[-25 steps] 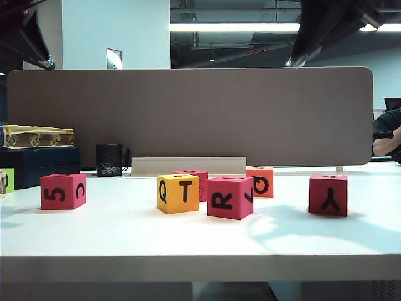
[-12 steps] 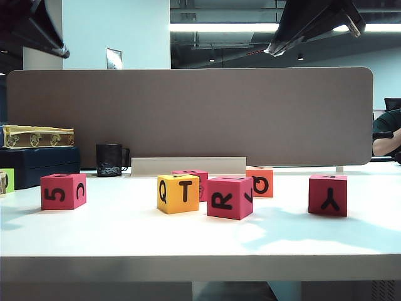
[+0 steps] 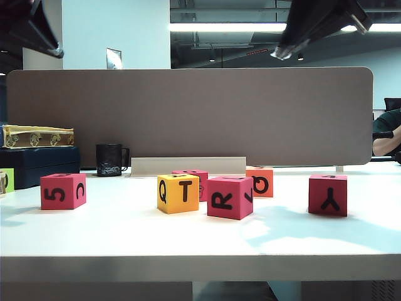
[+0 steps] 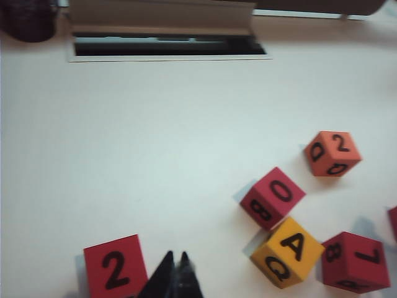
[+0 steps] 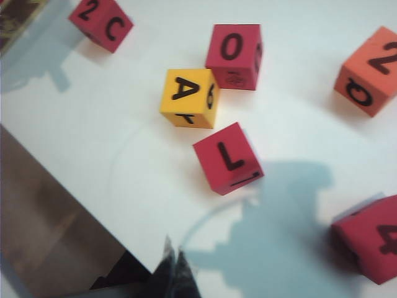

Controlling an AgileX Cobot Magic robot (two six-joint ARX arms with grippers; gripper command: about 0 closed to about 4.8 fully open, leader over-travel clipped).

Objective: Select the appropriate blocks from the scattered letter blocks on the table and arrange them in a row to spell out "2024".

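left hand (image 4: 174, 273): closed tight, nothing in it, hanging high over the worktop (image 3: 125, 232) right above the red "2" block (image 4: 115, 273) near the front-left corner.
right hand (image 5: 175, 268): also pinched closed and empty, up over the front edge, right of middle.
blocks we wanted: that red "2" out left; the red "0" block (image 4: 272, 198) in the middle cluster; the orange block (image 4: 332, 153) with a "2" on top, just behind the cluster toward the back edge; the red "4" block (image 5: 367, 239) off toward the right edge.
blocks to skip: the yellow one (image 3: 178, 193) and the red "L" block (image 5: 227, 158), both crowding the "0".
step in hand: we figured it was the first pick, with nothing lined up yet.
how to do it well: we reckoned open up before dropping, come straight down over the "2" face so it stays up, squeeze the flat sides.
watch out: the "0" touched or nearly touched the yellow cube, so approach from its free sides.
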